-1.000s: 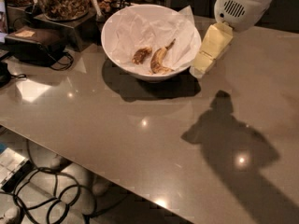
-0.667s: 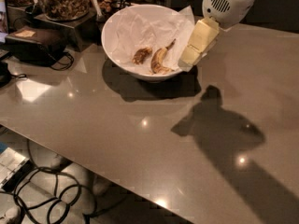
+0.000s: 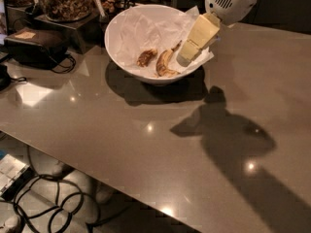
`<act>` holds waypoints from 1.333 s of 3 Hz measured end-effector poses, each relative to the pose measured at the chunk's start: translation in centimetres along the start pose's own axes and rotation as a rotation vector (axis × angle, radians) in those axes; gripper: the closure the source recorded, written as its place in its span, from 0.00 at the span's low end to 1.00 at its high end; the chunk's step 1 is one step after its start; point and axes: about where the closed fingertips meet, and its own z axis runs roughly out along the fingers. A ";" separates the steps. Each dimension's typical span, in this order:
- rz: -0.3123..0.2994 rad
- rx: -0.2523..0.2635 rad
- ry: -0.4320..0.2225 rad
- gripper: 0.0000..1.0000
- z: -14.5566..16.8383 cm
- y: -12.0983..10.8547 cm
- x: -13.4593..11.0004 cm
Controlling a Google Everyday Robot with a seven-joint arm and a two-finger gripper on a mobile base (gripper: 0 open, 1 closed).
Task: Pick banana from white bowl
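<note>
The white bowl stands on the grey counter at the upper middle, lined with crinkled white paper. Inside it lies the banana, curved, yellow with brown blotches, its stem pointing up right. A shorter stubby brown piece lies just left of it. The gripper hangs from the white arm at the upper right, its cream fingers reaching down over the bowl's right rim. Its tip is just right of the banana, apart from it.
A glass jar of nuts stands on a dark stand behind the bowl's left. A dark pouch with a cord lies at the left edge. Cables lie on the floor below the counter's front edge. The arm's shadow falls on the counter.
The gripper has moved left, from beside the bowl's right rim to over the bowl's inside, close to the banana. The banana and the brown piece have not moved.
</note>
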 end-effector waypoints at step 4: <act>-0.022 -0.148 -0.009 0.00 3.0 3.8 -3.9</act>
